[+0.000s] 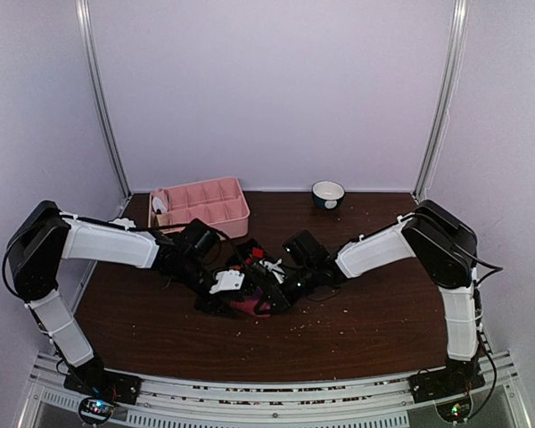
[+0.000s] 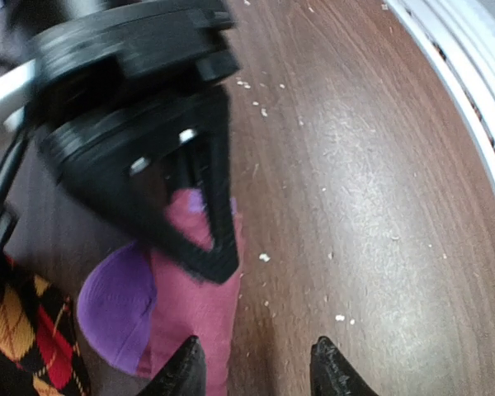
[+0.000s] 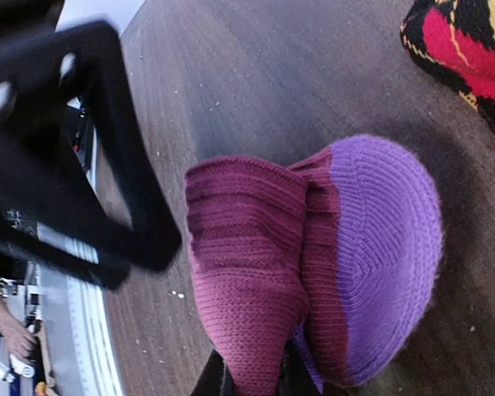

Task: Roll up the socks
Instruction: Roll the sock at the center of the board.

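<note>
pink sock (image 1: 243, 305): from above, mostly covered by both grippers; only a sliver shows.
argyle sock (image 3: 466, 49): cut by the top and right edges at the right wrist, and by the left and bottom edges at the left wrist.
right gripper (image 3: 256, 381): nearly all below the bottom edge; only stubs pinching the pink sock show. Blurred in the left wrist view, where it covers the pink sock's upper part.
left gripper (image 2: 260, 367): only two tips show, standing apart.
bowl (image 1: 328, 193): contents too small to tell.
tray (image 1: 223, 221): white thing (image 1: 160, 203) in its left end, too small to name.

We see the left arm (image 1: 111, 242) and right arm (image 1: 374, 250) nose to nose over a magenta sock (image 1: 246, 306) on the worktop (image 1: 366, 325); pink compartment tray (image 1: 242, 214) back left, bowl (image 1: 328, 193) back right.
</note>
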Controlling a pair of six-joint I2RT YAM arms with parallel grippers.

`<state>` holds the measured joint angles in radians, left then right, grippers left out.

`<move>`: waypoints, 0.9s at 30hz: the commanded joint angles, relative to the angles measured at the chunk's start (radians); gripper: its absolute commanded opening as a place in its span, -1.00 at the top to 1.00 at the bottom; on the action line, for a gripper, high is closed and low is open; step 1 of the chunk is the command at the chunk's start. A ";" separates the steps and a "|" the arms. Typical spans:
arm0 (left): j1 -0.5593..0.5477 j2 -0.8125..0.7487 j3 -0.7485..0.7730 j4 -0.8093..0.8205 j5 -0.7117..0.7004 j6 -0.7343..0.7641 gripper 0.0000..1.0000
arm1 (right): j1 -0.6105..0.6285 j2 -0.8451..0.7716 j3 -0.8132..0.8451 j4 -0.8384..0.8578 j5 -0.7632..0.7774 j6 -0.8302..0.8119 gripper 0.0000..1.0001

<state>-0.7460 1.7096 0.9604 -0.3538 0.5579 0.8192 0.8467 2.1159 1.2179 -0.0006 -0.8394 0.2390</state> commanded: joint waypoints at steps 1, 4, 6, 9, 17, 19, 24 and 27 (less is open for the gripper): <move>-0.055 0.037 0.026 0.059 -0.139 0.060 0.11 | 0.005 0.108 -0.018 -0.181 -0.015 0.113 1.00; -0.076 0.060 0.033 0.084 -0.196 0.069 0.17 | 0.000 0.112 -0.042 -0.136 -0.043 0.165 1.00; -0.082 0.071 0.032 0.098 -0.222 0.074 0.21 | 0.000 0.115 -0.053 -0.117 -0.052 0.198 1.00; -0.092 0.088 0.033 0.105 -0.258 0.077 0.26 | -0.004 0.120 -0.067 -0.069 -0.075 0.245 1.00; -0.101 0.066 -0.009 0.184 -0.379 0.070 0.17 | -0.010 0.136 -0.072 -0.072 -0.098 0.260 1.00; -0.101 0.045 -0.015 0.173 -0.381 0.062 0.14 | -0.014 0.140 -0.077 -0.075 -0.095 0.261 1.00; -0.102 -0.011 -0.041 0.154 -0.383 0.048 0.11 | -0.020 0.135 -0.086 -0.068 -0.094 0.270 1.00; -0.101 -0.032 -0.038 0.147 -0.387 0.031 0.10 | -0.021 0.132 -0.084 -0.066 -0.091 0.274 1.00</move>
<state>-0.8581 1.7218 0.9333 -0.2291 0.2237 0.8806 0.8120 2.1677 1.1976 0.1165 -0.9874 0.5030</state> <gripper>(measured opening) 0.447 0.121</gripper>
